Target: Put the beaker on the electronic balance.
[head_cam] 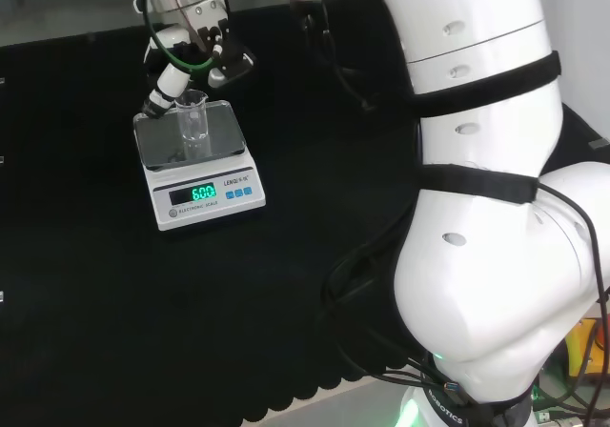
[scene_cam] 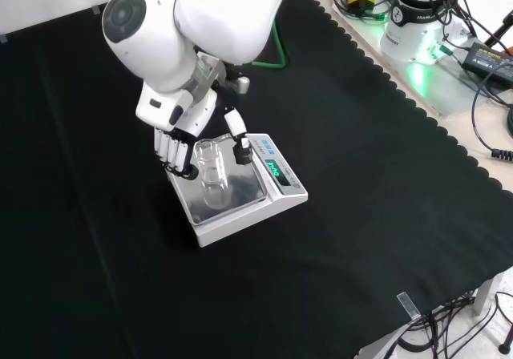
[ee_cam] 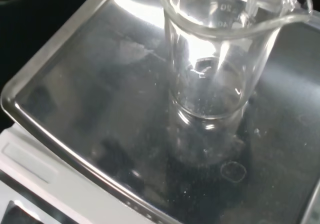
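We find the beaker [scene_cam: 212,165] upright on the steel pan of the electronic balance [scene_cam: 240,207], near the pan's middle, and the lit display suggests the pan is carrying its weight. In the wrist view the beaker [ee_cam: 215,74] is clear and empty, its base meeting its own reflection on the pan — we judge it is resting there, not hanging above.

The hand [scene_cam: 178,139] sits on the balance's far side in the front view, its dark-tipped fingers [scene_cam: 172,152] hanging beside the beaker on one flank and the thumb [scene_cam: 239,147] standing off on the other. The fingers look fairly straight and set apart around the glass; we cannot tell for certain whether any pad touches it, but the hand reads as spread rather than clamped. That posture fits a release: the glass is placed centrally so that it bears evenly on the pan, and the hand brackets it so it can let go without a nudge.

As for room, the beaker stands well in from every raised edge of the pan, so a small knock would not carry it off. Beyond the balance the black-clothed surface [scene_cam: 353,239] lies bare on all sides. In the head view the hand [head_cam: 195,41] is above and behind the balance [head_cam: 200,165] — the freest way out, we judge, is straight up, since a sideways pull risks catching the rim of the tall, narrow glass.
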You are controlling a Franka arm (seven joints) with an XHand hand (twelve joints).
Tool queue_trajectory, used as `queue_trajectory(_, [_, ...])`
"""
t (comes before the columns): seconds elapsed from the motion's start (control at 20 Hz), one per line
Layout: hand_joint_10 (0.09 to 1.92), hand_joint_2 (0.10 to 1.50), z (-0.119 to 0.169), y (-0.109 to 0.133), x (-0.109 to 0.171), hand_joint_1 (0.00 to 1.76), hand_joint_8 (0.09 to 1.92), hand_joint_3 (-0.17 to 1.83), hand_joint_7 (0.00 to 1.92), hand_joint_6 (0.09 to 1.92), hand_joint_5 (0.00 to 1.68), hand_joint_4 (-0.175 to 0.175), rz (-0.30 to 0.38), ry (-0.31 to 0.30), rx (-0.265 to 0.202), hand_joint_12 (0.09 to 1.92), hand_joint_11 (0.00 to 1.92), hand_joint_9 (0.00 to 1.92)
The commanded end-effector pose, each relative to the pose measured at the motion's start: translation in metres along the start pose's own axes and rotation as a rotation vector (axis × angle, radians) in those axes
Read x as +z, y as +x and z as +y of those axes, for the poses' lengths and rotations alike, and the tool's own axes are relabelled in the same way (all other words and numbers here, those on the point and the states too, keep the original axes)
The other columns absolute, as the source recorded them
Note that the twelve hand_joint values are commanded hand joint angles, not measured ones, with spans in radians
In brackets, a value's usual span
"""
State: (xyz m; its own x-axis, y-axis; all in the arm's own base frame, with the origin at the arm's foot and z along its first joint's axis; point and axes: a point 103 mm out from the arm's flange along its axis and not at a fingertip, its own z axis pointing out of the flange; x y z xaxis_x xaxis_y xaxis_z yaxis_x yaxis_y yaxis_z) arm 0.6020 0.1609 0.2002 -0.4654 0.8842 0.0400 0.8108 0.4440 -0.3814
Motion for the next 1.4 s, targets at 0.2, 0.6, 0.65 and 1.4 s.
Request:
queue_trajectory(0.2, [0.79,0.62,-0.072,-0.022,-0.038,0.52,0.92,0.27,0.6,1.01,0.51,-0.061,-0.001,-0.143,0.06,1.24,0.73,0.55])
queue_trajectory(0.6, [0.78,0.66,-0.162,-0.052,-0.026,0.56,0.91,0.27,0.6,1.0,0.52,-0.064,0.018,-0.178,0.185,1.22,0.78,0.57])
queue_trajectory(0.65, [0.78,0.66,-0.171,-0.055,-0.023,0.57,0.91,0.27,0.59,1.0,0.52,-0.064,0.024,-0.178,0.201,1.21,0.78,0.57])
queue_trajectory(1.4, [0.77,0.7,-0.201,-0.072,0.006,0.67,0.89,0.3,0.57,0.99,0.52,-0.062,0.086,-0.178,0.263,1.21,0.79,0.57])
